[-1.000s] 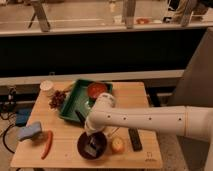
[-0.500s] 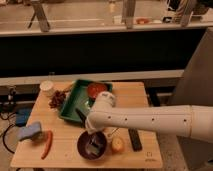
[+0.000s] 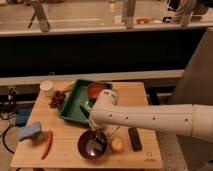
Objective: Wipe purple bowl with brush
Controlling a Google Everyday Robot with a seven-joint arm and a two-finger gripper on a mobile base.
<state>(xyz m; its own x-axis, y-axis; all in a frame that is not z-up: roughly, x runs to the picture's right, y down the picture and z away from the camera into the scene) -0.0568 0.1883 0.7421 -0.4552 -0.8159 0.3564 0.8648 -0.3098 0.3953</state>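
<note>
The purple bowl [image 3: 93,145] sits on the wooden table [image 3: 65,150] near the front edge. My gripper [image 3: 96,132] reaches down from the white arm over the bowl's far rim and holds the brush. The brush's black handle [image 3: 85,112] sticks up and to the left behind the arm. Its greyish head [image 3: 97,145] lies inside the bowl. The orange-red bowl [image 3: 95,90] rests in the green tray [image 3: 75,100].
A black remote [image 3: 134,138] and a small orange fruit [image 3: 117,145] lie right of the bowl. A blue sponge [image 3: 30,131] and a red chili [image 3: 46,144] lie at the left. Grapes [image 3: 57,99] and a white cup [image 3: 47,88] stand at the back left.
The arm has shifted slightly and the brush head has moved within the purple bowl. The bowl and other things have stayed put.
</note>
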